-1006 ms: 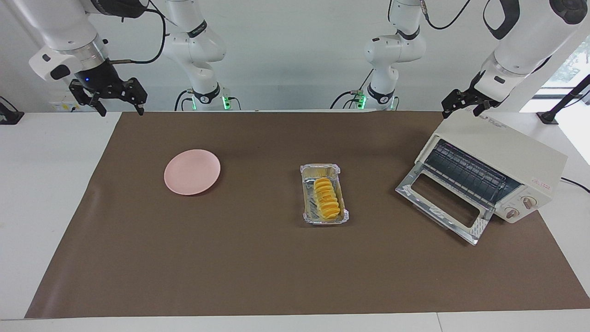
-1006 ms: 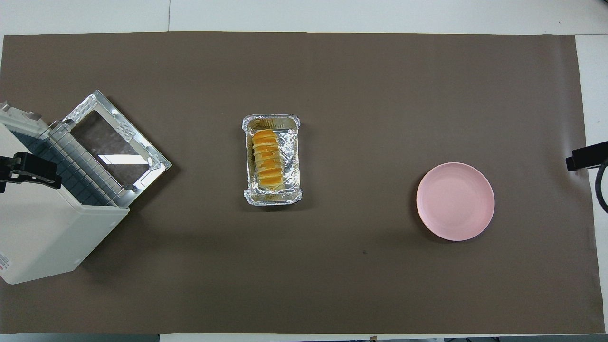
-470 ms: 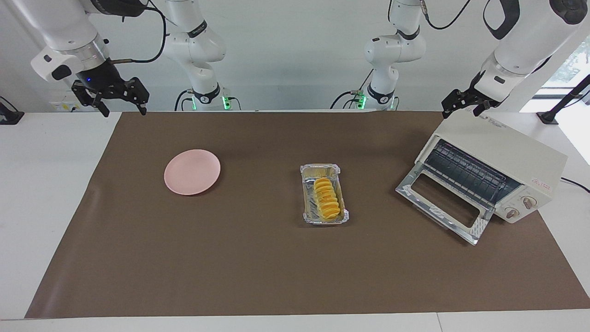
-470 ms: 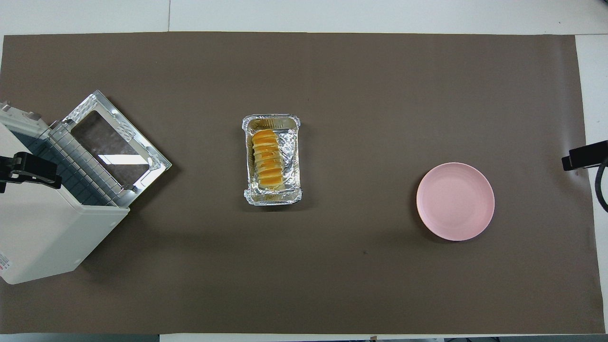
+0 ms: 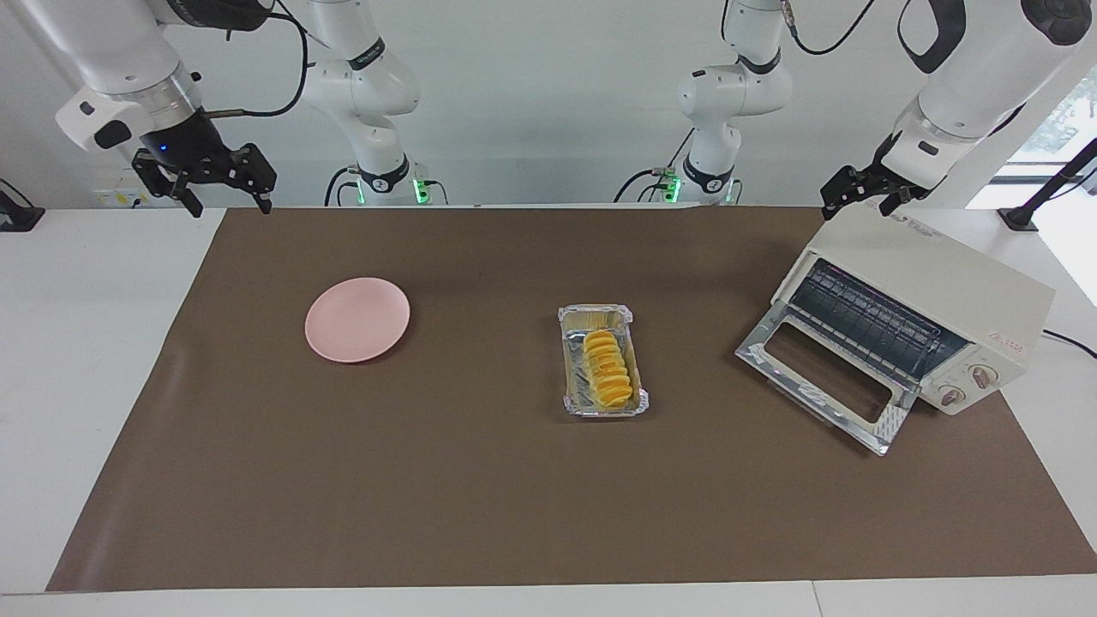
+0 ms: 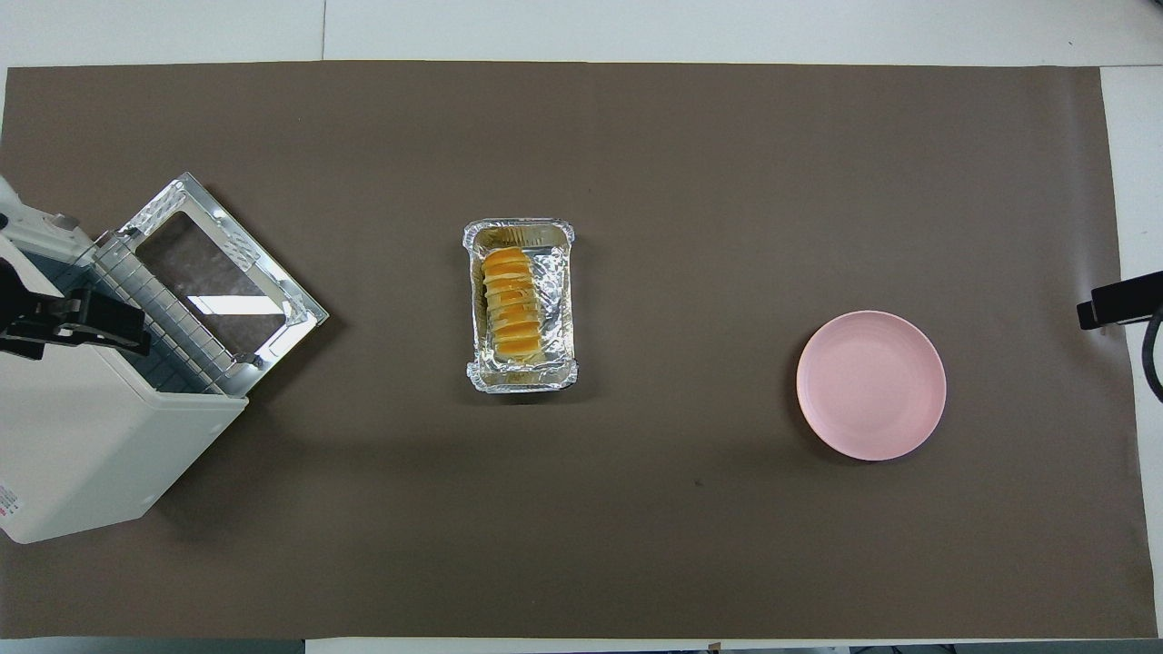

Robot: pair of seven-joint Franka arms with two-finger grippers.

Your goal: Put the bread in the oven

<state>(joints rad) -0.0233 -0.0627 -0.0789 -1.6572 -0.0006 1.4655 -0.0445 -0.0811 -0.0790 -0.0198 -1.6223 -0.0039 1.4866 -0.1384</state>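
Resting in the crinkled foil tray [image 5: 603, 360] at mid-table, the bread [image 5: 607, 368] lies lengthwise along the tray, its ridged segments running from the end nearer the robots to the farther end, set against the tray wall on the left arm's side. Left gripper [image 5: 866, 195] hangs in the air over the top edge of the oven [image 5: 943, 291], beside the rack opening; its fingers stand spread apart and hold nothing. Seen from overhead, this gripper [image 6: 73, 322] covers the oven's roof just above the rack opening. From this gripper the bread sits well apart, toward the middle of the table and farther from the robots. Oven stands at the left arm's end of the table, turned at an angle, with its glass door [image 5: 823, 386] dropped fully open and lying flat on the brown mat [image 5: 480, 488]; the wire rack [image 5: 866, 317] shows inside and nothing lies on it. Right gripper [image 5: 224, 187] hangs by the middle of the mat's edge at the right arm's end, fingers wide apart and empty; only its tip [image 6: 1113, 304] enters the overhead view. Pink plate [image 5: 357, 319] lies between this gripper and the tray, nearer to the gripper, bare on top. Bread and oven not touching; mat lies between tray and oven door.
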